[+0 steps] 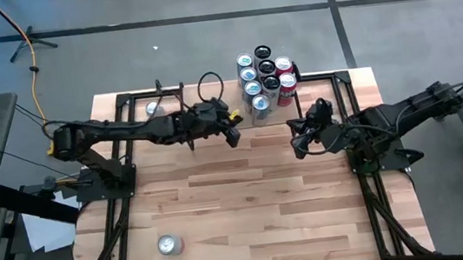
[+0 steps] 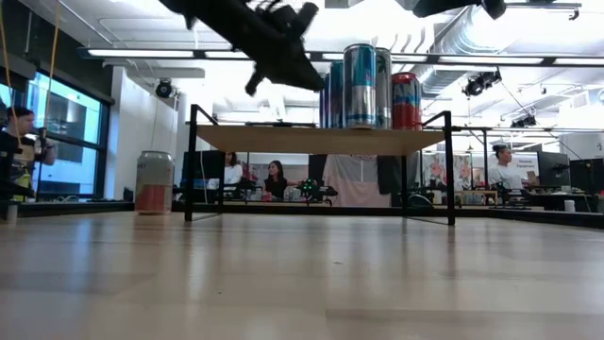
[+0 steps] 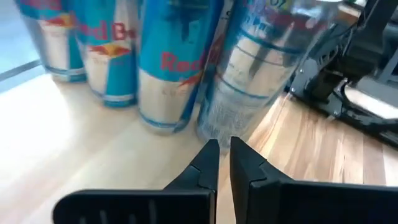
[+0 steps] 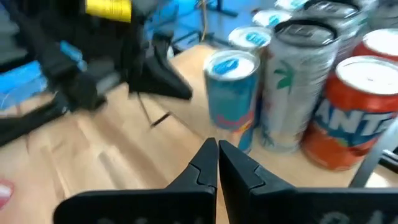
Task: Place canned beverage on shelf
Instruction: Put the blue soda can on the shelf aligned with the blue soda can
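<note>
cans on shelf [image 1: 210, 96]: nine standing clustered [image 1: 266, 77]
cans on worktop [image 1: 248, 198]: two [image 1: 169, 245], [image 1: 153, 109]
left fingers [image 1: 234, 135]: pressed together, hovering empty
right fingers [image 1: 301, 146]: pressed together, hovering empty

Your left end effector [image 3: 224, 163] has its fingers pressed together, pointing right at a row of blue-and-silver cans [image 3: 168, 68] standing on the light wood shelf [image 3: 68, 149]. Nearest can [image 3: 261, 68] looks tilted, and there's dark arm hardware [image 3: 348, 81] off beside it.

Nine upright beverage cans [image 1: 266, 77] are clustered on one wood-topped, black-legged shelf [image 2: 321, 140], two more cans [image 1: 169, 245] stand apart, and two dark arms are seen.
</note>
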`<state>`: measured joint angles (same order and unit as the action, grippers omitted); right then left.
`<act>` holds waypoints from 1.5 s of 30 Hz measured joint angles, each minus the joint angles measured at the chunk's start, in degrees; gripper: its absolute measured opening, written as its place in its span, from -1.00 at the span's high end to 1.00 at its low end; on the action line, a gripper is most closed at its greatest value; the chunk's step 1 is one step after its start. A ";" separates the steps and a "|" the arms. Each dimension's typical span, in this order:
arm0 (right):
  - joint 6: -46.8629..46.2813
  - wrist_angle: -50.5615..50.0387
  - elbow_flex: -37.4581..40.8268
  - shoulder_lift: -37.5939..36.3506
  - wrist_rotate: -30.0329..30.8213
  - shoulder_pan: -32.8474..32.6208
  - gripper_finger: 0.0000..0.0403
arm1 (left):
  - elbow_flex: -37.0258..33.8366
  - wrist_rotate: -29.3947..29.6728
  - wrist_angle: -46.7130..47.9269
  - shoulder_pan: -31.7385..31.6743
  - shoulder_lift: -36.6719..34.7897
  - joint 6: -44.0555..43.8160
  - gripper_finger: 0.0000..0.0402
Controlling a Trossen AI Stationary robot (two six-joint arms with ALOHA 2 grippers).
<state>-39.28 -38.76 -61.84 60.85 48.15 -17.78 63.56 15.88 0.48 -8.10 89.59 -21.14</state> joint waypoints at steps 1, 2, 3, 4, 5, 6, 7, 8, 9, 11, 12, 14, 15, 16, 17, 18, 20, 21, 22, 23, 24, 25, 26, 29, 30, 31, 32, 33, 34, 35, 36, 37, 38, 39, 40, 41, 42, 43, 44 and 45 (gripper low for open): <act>0.31 0.04 0.00 0.39 -1.18 0.64 1.00 | -0.03 0.05 2.15 0.00 -1.65 0.52 1.00; 0.30 0.18 0.09 0.87 -1.81 1.35 1.00 | -0.17 0.41 4.22 0.04 -3.28 1.08 1.00; 0.30 0.16 0.36 1.37 -2.00 2.04 1.00 | -0.13 1.01 4.73 0.26 -4.72 1.64 1.00; 0.30 0.06 0.74 1.98 -2.09 2.84 1.00 | -0.18 1.95 5.18 0.57 -6.46 2.13 1.00; 0.16 -0.07 1.06 2.79 -1.82 3.74 1.00 | -0.89 3.30 5.54 0.90 -8.63 2.72 1.00; -0.65 0.13 1.47 3.56 -1.62 4.79 1.00 | -1.74 4.56 5.34 1.34 -10.81 3.40 1.00; -1.66 0.16 2.06 4.33 -1.82 5.87 1.00 | -2.69 5.76 4.78 1.89 -12.86 3.87 1.00; -2.80 -0.29 2.49 5.27 -2.03 7.00 1.00 | -3.90 6.94 4.18 2.41 -14.94 4.37 1.00; -4.08 -0.17 2.67 6.19 -2.34 8.30 1.00 | -5.43 7.54 3.41 2.83 -17.11 4.83 1.00; -7.23 -0.45 2.81 7.64 -2.64 10.29 1.00 | -9.02 8.04 0.90 3.78 -21.41 5.24 1.00; -8.48 0.07 2.82 8.16 -2.80 11.37 1.00 | -10.87 8.02 -1.28 4.28 -23.54 5.22 1.00; -9.96 1.73 2.82 9.27 -4.21 13.38 1.00 | -14.61 8.31 -3.33 4.99 -27.62 4.79 1.00; -10.24 2.37 2.82 9.84 -5.29 14.25 1.00 | -16.11 8.35 -4.43 5.36 -29.29 4.13 1.00; -10.24 3.29 2.82 10.42 -6.27 15.01 1.00 | -17.54 8.67 -4.52 5.53 -30.92 3.20 1.00; -10.34 4.02 2.82 10.87 -7.04 15.56 1.00 | -18.76 9.15 -4.45 5.72 -32.42 2.17 1.00; -10.81 4.32 2.82 11.23 -7.77 16.05 1.00 | -19.68 9.51 -4.55 5.75 -33.72 1.44 1.00; -12.32 4.83 2.82 11.92 -8.81 16.82 1.00 | -20.99 10.65 -4.50 6.08 -35.91 0.46 1.00; -12.99 5.11 2.82 12.18 -9.44 17.15 1.00 | -21.49 10.83 -4.58 6.16 -36.75 0.41 1.00; -13.54 5.24 2.82 12.49 -9.64 17.35 1.00 | -21.83 11.08 -4.55 6.29 -37.34 0.37 1.00; -14.00 6.04 2.82 12.85 -9.79 17.45 1.00 | -22.04 11.27 -4.72 6.37 -37.68 0.38 1.00; -14.39 7.13 2.82 13.13 -10.16 17.50 1.00 | -22.39 11.40 -4.68 6.40 -38.08 0.38 1.00; -14.46 7.93 2.82 13.41 -10.74 17.52 1.00 | -22.62 11.65 -4.37 6.40 -38.32 0.37 1.00; -14.43 9.09 2.81 13.86 -10.97 17.57 1.00 | -22.62 11.72 -4.50 6.40 -38.29 0.36 1.00; -14.76 11.23 2.80 15.06 -11.66 17.79 1.00 | -22.61 11.73 -4.33 6.40 -38.24 0.32 1.00; -14.89 11.71 2.80 15.39 -11.73 17.79 1.00 | -22.61 11.73 -4.22 6.40 -38.24 0.32 1.00; -14.89 12.04 2.80 15.62 -11.72 17.81 1.00 | -22.61 11.73 -3.90 6.40 -38.24 0.30 1.00; -14.89 12.65 2.80 15.89 -11.66 17.81 1.00 | -22.61 11.72 -3.54 6.40 -38.24 0.26 1.00; -14.91 13.27 2.80 16.04 -11.70 17.81 1.00 | -22.61 11.73 -3.17 6.40 -38.24 0.19 1.00; -14.90 13.75 2.80 16.09 -11.79 17.81 1.00 | -22.61 11.73 -2.89 6.40 -38.24 0.17 1.00; -14.91 14.01 2.80 16.08 -11.74 17.81 1.00 | -22.61 11.72 -2.81 6.40 -38.24 0.19 1.00; -14.91 14.27 2.80 16.07 -11.62 17.81 1.00 | -22.61 11.71 -2.83 6.39 -38.24 0.17 1.00; -14.91 14.44 2.80 16.07 -11.37 17.81 1.00 | -22.61 11.71 -2.83 6.40 -38.24 0.17 1.00; -14.90 14.65 2.80 16.07 -11.20 17.83 1.00 | -22.61 11.71 -2.83 6.39 -38.24 0.17 1.00; -14.91 14.99 2.80 16.06 -11.24 17.91 1.00 | -22.61 11.71 -2.83 6.40 -38.24 0.17 1.00; -14.90 15.42 2.80 16.05 -11.50 18.04 1.00 | -22.61 11.72 -2.80 6.38 -38.24 0.17 1.00; -14.91 15.78 2.80 16.05 -11.93 18.16 1.00 | -22.61 11.71 -2.76 6.38 -38.24 0.19 1.00; -14.89 16.15 2.80 16.05 -12.13 18.16 1.00 | -22.61 11.71 -2.80 6.38 -38.24 0.21 1.00; -14.89 16.51 2.80 16.05 -12.12 18.16 1.00 | -22.61 11.73 -2.89 6.38 -38.24 0.19 1.00; -14.85 16.80 2.80 16.05 -12.01 18.16 1.00 | -22.61 11.72 -2.90 6.38 -38.24 0.19 1.00; -14.81 16.86 2.80 16.05 -11.99 18.16 1.00 | -22.61 11.73 -2.90 6.38 -38.24 0.20 1.00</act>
<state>-54.09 -21.90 -59.05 76.90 36.16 0.38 40.95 27.62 -2.42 -1.72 51.35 -20.94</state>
